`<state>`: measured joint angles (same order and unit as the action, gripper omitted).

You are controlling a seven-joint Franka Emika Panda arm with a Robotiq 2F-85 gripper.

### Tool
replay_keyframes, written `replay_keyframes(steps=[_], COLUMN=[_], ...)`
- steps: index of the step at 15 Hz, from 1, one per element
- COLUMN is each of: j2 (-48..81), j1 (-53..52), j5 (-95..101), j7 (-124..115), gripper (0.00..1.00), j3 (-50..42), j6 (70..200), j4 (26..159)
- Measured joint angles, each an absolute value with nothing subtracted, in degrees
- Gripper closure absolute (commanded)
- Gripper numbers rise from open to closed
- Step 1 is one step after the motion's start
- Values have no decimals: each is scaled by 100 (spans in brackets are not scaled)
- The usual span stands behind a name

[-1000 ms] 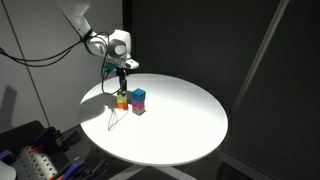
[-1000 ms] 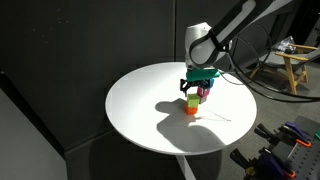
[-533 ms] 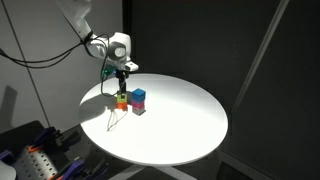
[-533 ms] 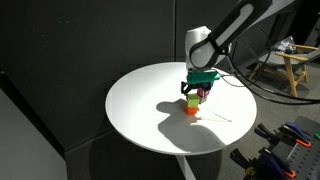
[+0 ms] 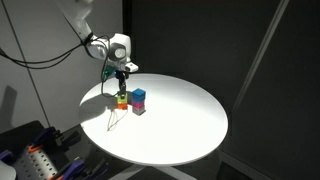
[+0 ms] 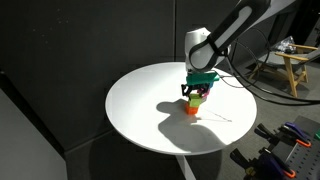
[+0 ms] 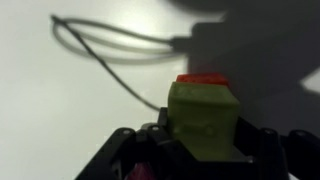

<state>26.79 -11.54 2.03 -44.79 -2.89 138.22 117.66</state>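
A green block [image 7: 203, 120] sits on top of a red block [image 7: 202, 79] on the round white table [image 5: 185, 125]. My gripper [image 7: 200, 152] reaches down over this stack, and its dark fingers press against both sides of the green block. In both exterior views the gripper [image 5: 122, 86] [image 6: 198, 90] stands straight above the green block [image 5: 122, 94] [image 6: 194, 98], with the red block [image 6: 192, 109] under it. Right beside the stack, a blue block [image 5: 139, 96] rests on a magenta block [image 5: 139, 108].
A thin cable [image 7: 105, 50] loops across the table [image 6: 140, 100] near the stack. Around the table are dark curtains, robot gear low down [image 5: 35, 155] and a wooden armchair [image 6: 297, 62].
The jaws have closed in from wide open onto the green block. The arm and the blocks have hardly moved.
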Motion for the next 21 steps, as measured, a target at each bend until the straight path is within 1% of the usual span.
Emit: replay_keyframes(steps=[5,16,21], j2=[2674,2425,2143], j1=[-1167,-1260,-1255], j5=[239,307,315], j7=[-4417,-4201,-3648], gripper=[73,73,73], j3=[-280,-278,-250], j6=[13825,13642,13436], j4=[11757,11765,11776])
